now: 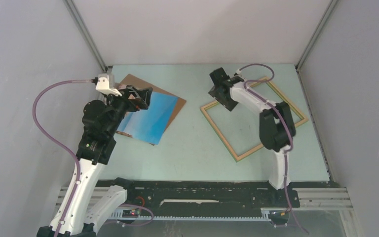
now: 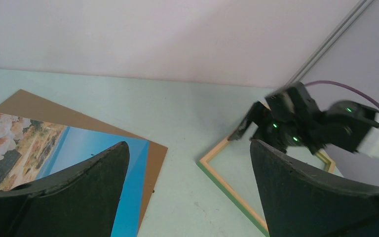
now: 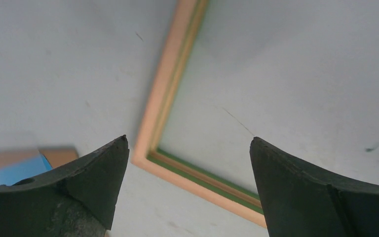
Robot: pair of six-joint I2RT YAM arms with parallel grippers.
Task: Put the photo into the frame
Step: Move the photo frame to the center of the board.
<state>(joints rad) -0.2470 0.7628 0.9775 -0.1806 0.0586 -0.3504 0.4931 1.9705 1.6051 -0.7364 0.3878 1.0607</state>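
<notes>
photo (image 1: 150, 114) lies picture side up on the left half of the table (image 1: 182, 148); blue water and sky over most of it, rocky tan-white end under the left arm; it sits on top of a brown backing board (image 1: 176, 102), whose edges stick out past the photo on the far and right sides; photo is not in the frame.

frame (image 1: 219, 133) lies flat on the right half of the table, turned like a diamond, pale wood side up; a green strip shows along its inner edge in the right wrist view; frame and photo are well apart, with bare table between them.

left claw (image 2: 187, 143) hangs over the photo near its rocky end; fingers wide apart, nothing between them; it doesn't touch the print.

right claw (image 3: 187, 140) hangs over the frame's left corner; fingers wide apart, gripping nothing; frame corner and bare table show in the gap; the right arm reaches across the frame's middle in the top view.
</notes>
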